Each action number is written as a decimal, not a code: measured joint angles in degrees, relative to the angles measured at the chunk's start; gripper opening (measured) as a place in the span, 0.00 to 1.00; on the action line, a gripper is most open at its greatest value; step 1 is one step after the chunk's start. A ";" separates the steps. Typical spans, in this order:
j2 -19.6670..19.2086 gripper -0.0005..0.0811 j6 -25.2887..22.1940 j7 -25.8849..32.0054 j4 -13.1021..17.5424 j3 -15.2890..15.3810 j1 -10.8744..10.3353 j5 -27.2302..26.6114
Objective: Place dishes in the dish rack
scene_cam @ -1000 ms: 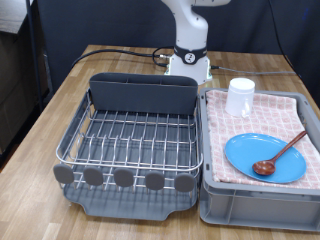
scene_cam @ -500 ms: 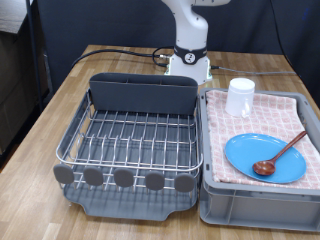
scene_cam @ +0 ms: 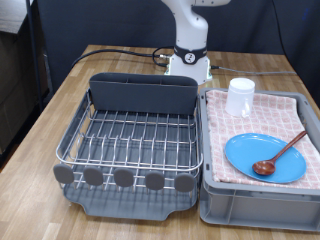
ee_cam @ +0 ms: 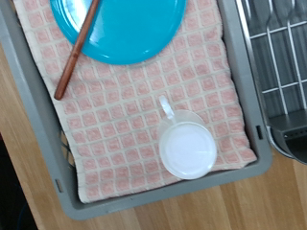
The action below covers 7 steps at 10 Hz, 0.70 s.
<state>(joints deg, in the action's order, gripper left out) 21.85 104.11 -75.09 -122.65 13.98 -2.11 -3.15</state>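
Observation:
The bright-blue plate (scene_cam: 264, 157) lies on the pink checked cloth in the grey crate at the exterior view's right. The reddish-brown wooden spoon (scene_cam: 279, 154) rests across the plate. The white mug (scene_cam: 240, 97) stands on the cloth at the crate's far end. The silver wire dish rack (scene_cam: 130, 140) in its dark grey tray holds no dishes. Its tall grey utensil bin (scene_cam: 143, 94) is at the far side. The wrist view looks down on the mug (ee_cam: 187, 149), the plate (ee_cam: 120, 26) and the spoon (ee_cam: 77, 54). The gripper does not show in either view.
The grey crate (scene_cam: 250, 205) with the pink cloth (scene_cam: 225, 135) stands right beside the rack on a wooden table (scene_cam: 35, 120). The robot's white base (scene_cam: 188, 62) is behind both. A black cable (scene_cam: 120, 55) runs across the table's far side.

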 joint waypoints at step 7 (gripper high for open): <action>-7.99 0.99 4.92 -3.71 3.78 2.60 -0.02 1.10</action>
<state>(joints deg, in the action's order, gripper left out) 13.86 109.03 -78.81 -118.86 16.58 -2.12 -2.06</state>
